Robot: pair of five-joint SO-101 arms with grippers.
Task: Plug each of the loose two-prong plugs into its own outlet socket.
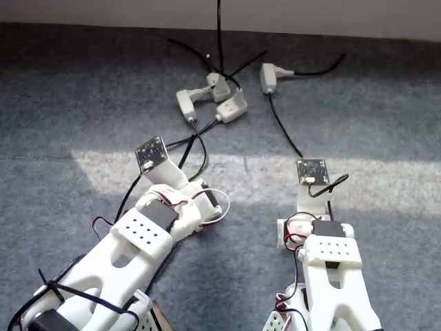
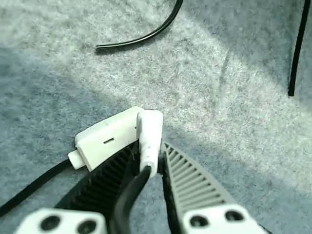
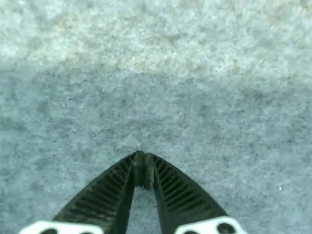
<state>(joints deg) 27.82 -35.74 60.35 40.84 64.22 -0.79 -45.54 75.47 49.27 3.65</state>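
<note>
The left gripper pinches the white two-prong plug at its cord end, the plug's long axis running straight out from the jaws and its side touching the end of the white socket block; whether the prongs are seated is hidden. The right gripper is pressed together over bare carpet

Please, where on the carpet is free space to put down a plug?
Free: the carpet left of the plug cluster, and right of the lone plug. Crowded: the far middle, with black cables crossing it.
</note>
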